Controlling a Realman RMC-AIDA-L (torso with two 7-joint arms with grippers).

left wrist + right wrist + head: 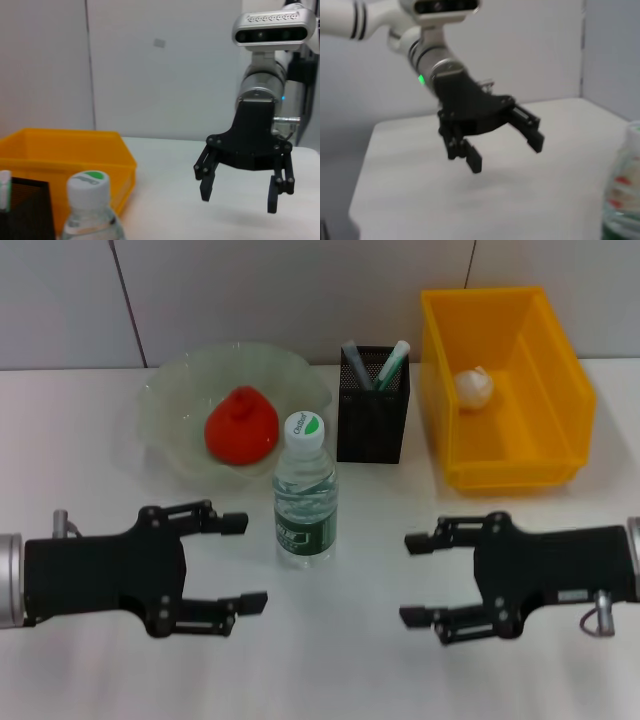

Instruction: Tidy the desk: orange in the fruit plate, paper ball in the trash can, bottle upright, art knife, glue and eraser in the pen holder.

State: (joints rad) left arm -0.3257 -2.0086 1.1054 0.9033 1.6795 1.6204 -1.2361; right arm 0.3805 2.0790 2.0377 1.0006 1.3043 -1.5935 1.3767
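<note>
Head view: both grippers hover spread wide and empty on either side of the upright bottle (305,490).

The bottle stands between the left gripper (240,562) and the right gripper (412,577), long axis vertical, cap up. Beyond the left gripper the orange (241,425) lies in the fruit plate (165,405). Beyond the bottle stands the pen holder (373,420) with stick-like items leaning inside. Beyond the right gripper the paper ball (474,386) rests in the trash can (505,470). The table (330,670) is white, against a pale panelled wall.
Left wrist view: the bottle cap, pen holder corner and trash can sit near the camera; the right gripper (239,194) hangs wide open over the table farther off.
Right wrist view: the left gripper (505,152) hovers open, holding nothing, above the table, before a plain wall.
</note>
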